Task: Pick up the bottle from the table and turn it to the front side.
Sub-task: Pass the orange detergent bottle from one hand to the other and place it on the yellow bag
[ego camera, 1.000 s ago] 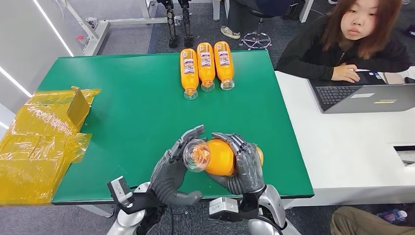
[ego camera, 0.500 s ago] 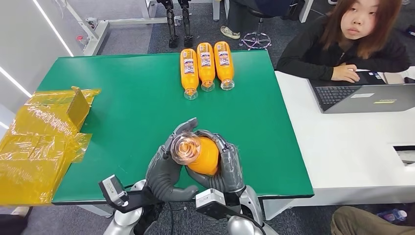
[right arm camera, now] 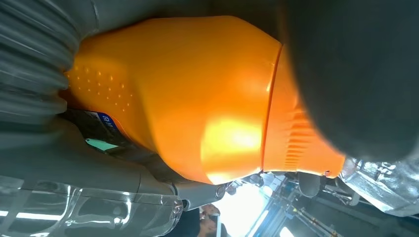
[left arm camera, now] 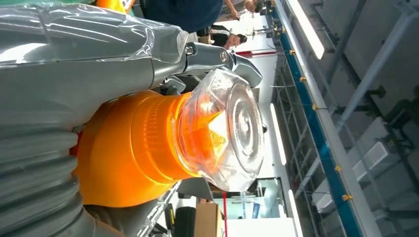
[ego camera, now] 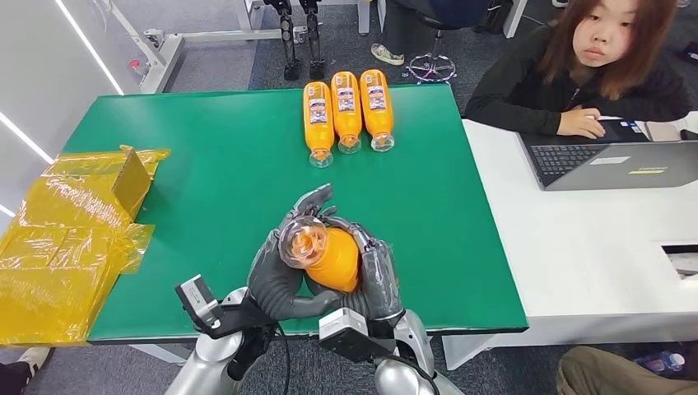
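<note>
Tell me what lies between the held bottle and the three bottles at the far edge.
Head view: bare green table only. The held bottle sits in the left robot hand and right robot hand; the three bottles lie beyond.

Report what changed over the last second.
Both hands, left hand and right hand, kept hold of the orange bottle and carried it leftward, tipping its clear cap further up toward the camera. The three bottles at the table's far edge and the yellow wrapping stayed put.

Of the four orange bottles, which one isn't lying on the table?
The orange bottle gripped between the left hand and right hand, clear cap facing the camera. The other three bottles lie side by side at the table's far edge.
</note>
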### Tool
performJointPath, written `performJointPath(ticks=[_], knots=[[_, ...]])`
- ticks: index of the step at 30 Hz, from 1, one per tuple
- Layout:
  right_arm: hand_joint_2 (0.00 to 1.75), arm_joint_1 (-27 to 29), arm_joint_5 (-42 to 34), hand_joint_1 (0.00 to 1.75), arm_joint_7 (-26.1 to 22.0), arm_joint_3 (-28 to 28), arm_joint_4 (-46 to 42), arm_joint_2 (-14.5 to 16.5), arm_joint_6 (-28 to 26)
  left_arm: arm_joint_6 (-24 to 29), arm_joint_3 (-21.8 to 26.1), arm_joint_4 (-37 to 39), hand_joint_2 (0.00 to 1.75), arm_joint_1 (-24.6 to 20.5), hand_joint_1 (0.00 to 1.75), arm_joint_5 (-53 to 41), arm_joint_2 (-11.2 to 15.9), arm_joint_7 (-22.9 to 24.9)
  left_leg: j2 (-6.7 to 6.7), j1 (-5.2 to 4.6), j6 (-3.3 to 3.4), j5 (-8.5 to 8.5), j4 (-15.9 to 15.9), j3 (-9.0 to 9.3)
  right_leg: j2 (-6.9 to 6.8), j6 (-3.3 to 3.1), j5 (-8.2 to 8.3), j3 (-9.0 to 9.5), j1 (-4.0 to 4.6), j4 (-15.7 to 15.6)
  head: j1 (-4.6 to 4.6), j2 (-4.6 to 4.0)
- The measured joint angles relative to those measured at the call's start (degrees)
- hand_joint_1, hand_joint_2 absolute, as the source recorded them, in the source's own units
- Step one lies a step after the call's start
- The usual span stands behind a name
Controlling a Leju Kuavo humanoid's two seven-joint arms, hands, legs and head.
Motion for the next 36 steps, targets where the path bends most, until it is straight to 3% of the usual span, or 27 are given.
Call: performJointPath(ticks=[17, 18, 21, 22, 36], knots=[[1.75, -0.94, -0.70, 1.75, 0.70, 1.55, 1.46, 1.28, 2.98, 2.92, 1.33, 4.97, 1.75, -2.84, 0.00, -2.51, -0.01, 0.00, 0.00, 0.00, -0.01, 0.01, 0.00, -0.01, 0.00, 0.00, 0.00, 0.00, 0.00, 0.00, 0.00, 0.00], [1.75, -1.01, -0.70, 1.75, 0.75, 1.55, 1.47, 1.31, 3.08, 2.95, 1.34, 5.14, 1.75, -2.94, 0.13, -2.51, -0.01, 0.00, 0.00, 0.00, -0.01, 0.01, 0.00, -0.01, 0.00, 0.00, 0.00, 0.00, 0.00, 0.00, 0.01, 0.00], [1.75, -1.20, -0.70, 1.75, 0.90, 1.55, 1.53, 1.38, 3.32, 2.99, 1.37, 5.57, 1.75, -3.22, 1.44, -2.56, -0.01, 0.00, 0.00, 0.00, -0.01, 0.01, 0.00, -0.01, 0.00, 0.00, 0.00, 0.00, 0.00, 0.00, -0.01, 0.00], [1.75, -1.26, -0.72, 1.75, 0.99, 1.55, 1.58, 1.41, 3.38, 3.03, 1.38, 5.68, 1.75, -3.27, 1.75, -2.61, -0.01, 0.00, 0.00, 0.00, -0.01, 0.01, 0.00, -0.01, 0.00, 0.00, 0.00, 0.00, 0.00, 0.00, -0.01, 0.00], [1.75, -0.94, 1.22, 1.75, 3.44, 0.61, 1.34, 1.46, 3.32, 2.92, 2.05, 6.32, 1.75, -4.41, 1.75, -3.87, -1.25, 0.56, 0.00, 0.00, -0.01, 0.01, 0.01, 0.00, 0.01, 0.00, 0.00, 0.00, 0.00, 0.00, 0.01, 0.00]])
